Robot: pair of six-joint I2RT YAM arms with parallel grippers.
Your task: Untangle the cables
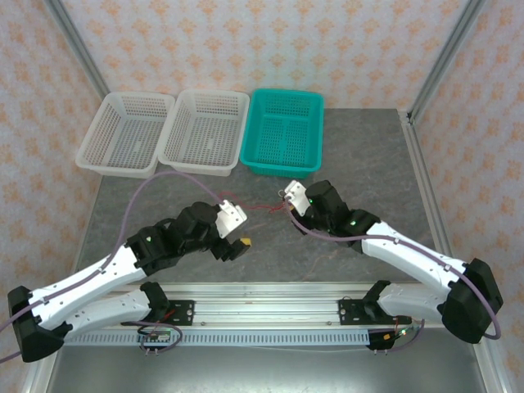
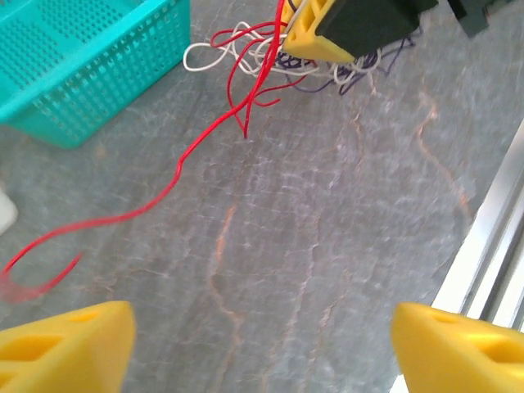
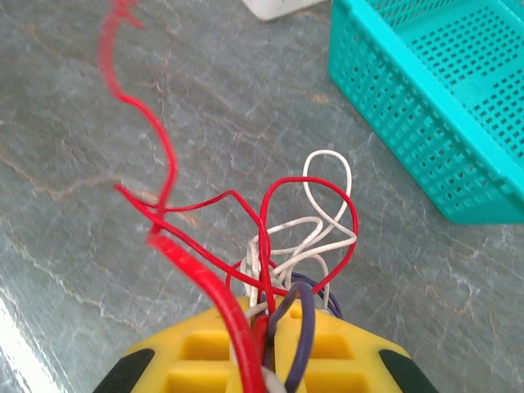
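Top external view first: where to look for the cables (image 1: 266,208)?

B: Mid-table, just in front of the teal basket (image 1: 285,168), strung between the two arms. Bunched into a red, white and purple snarl at the right gripper (image 1: 291,196). That gripper: pinched tight on the snarl, strands running up through its yellow fingers in the right wrist view.

A: And the left gripper (image 2: 262,348)?

B: Jaws spread wide, nothing between them. Hovering over bare table (image 2: 327,246), short of the snarl.

A: Step in hand?

B: Most likely teasing one red strand (image 2: 178,168) out of the bunch, with the rest anchored on the right. Judging by the empty left jaws, caught between grips.

A: Heading of that strand?

B: Long axis roughly left to right in the top view, from the snarl toward the left arm. In the left wrist view, slanting from the bunch at upper right down to a loose, hooked tail at lower left, seemingly hanging in the air. Pointing away from the anchor, then.

A: Next move?

B: Probably a fresh pinch on the strand, nearer the snarl. Calls for closing squarely across so thin a wire, then drawing off along its own line. Gently, to avoid cinching the white loops tighter.
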